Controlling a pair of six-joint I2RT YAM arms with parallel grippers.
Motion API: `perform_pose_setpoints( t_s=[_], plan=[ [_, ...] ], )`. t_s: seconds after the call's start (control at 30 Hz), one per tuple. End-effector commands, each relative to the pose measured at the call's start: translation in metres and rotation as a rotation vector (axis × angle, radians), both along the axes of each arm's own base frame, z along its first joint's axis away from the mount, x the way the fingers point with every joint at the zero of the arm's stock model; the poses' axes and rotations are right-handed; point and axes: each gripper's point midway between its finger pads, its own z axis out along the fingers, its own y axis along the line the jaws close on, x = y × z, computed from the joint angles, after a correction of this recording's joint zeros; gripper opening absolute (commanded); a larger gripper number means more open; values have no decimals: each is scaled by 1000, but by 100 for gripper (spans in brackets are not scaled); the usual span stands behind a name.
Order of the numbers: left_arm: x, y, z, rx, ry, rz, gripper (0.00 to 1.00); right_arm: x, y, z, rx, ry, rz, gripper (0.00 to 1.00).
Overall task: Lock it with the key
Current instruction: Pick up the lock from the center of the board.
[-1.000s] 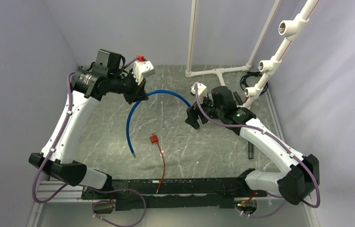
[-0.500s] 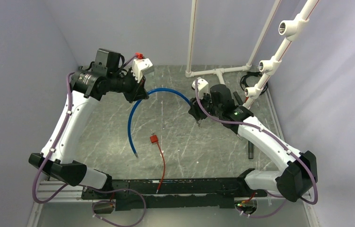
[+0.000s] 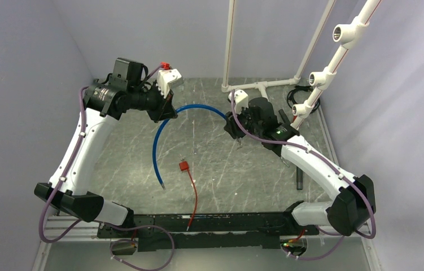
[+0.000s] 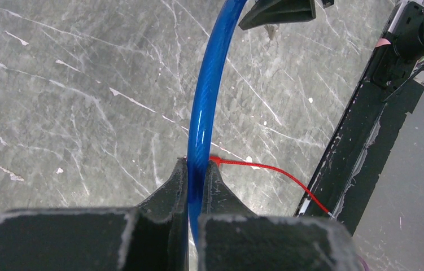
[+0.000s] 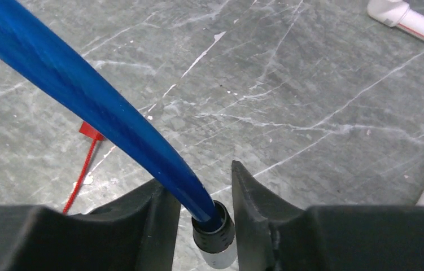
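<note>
1. Bracing a blue cable (image 3: 153, 148) in mid-air with the left gripper (image 4: 198, 169), fingers squeezed hard against its span at the upper left of the overhead frame.
2. Straddling the cable's capped end (image 5: 214, 231) with the right gripper (image 5: 197, 172), just right of centre. Jaws apart on either side of the lock body, with no telling whether pinching it or merely bracketing it.
3. Hanging just below the right gripper: the small silver keys. The lock body is the black-and-silver cylinder on the cable's end.
4. Judged risks from here:
   - Losing the capped end through a loose right-hand hold, with the springy cable likely to whip aside.
   - Dragging the cable through the left fingers by pulling the two arms apart.
   - Sweeping or snagging the red zip tie (image 3: 184, 165) at centre frame with the cable's free tail, hanging close by.
   - Chasing a tiny flat key across a hard, slick top, apt to skid rather than lift.
5. Underfoot, a grey marble-patterned table (image 3: 125, 158), veined and flecked white, good camouflage for small silver metal.
6. Around it, pale lilac walls (image 3: 23, 68), a white PVC pipe frame (image 3: 249, 85) at upper right, a black rail (image 3: 226, 217) along the bottom and a short dark rod (image 3: 297, 179) at right.
</note>
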Motion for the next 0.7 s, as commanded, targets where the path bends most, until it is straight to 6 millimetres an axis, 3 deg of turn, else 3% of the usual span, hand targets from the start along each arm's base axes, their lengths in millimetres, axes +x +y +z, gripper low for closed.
perform_pose_setpoints(
  t_s=[0.0,0.17,0.3,0.43,0.6,0.67],
  plan=[
    [-2,-7,22,-81,-37,-22,0,11,5,25,34,-76,-9,29],
    [3,-3,21,-99,-26,9,0,16,1,28,30,-88,-43,0],
    [15,6,12,-96,-2,108,0,27,2,47,54,-133,-78,0],
    [34,30,3,-144,28,290,3,38,3,76,111,-186,-127,0],
    [36,42,9,-248,-1,353,30,45,2,119,215,-261,-182,0],
    [30,40,13,-266,-33,319,60,46,2,132,240,-287,-183,0]
  ],
)
